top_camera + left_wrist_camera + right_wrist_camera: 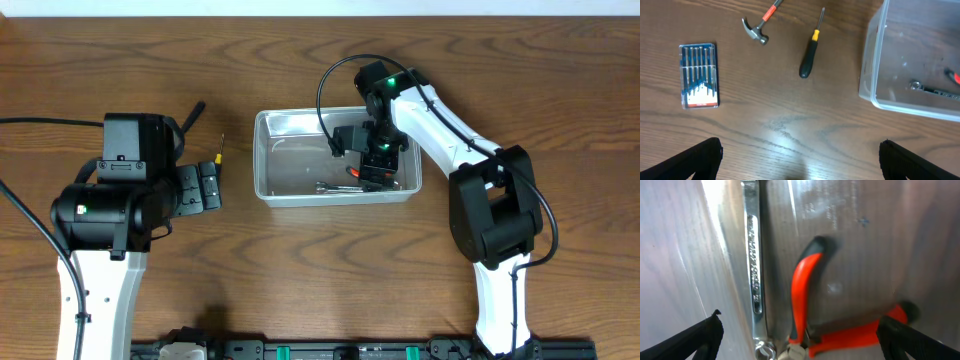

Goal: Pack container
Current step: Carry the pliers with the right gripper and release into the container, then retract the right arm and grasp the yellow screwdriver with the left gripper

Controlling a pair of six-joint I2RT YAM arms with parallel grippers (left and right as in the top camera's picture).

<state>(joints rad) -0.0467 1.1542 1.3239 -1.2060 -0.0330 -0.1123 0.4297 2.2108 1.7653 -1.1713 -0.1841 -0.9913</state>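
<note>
The right gripper (376, 170) hangs spread open inside the container (262, 160), just over the pliers (799, 295) and wrench (754, 270); rising crookedly, a finger could catch its rim and tip it.

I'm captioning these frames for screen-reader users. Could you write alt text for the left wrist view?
A blue screwdriver case, a small hammer and a black-and-yellow screwdriver lie on a wooden table, left of the clear container, which holds a wrench. The open left gripper frames the bottom edge.
</note>
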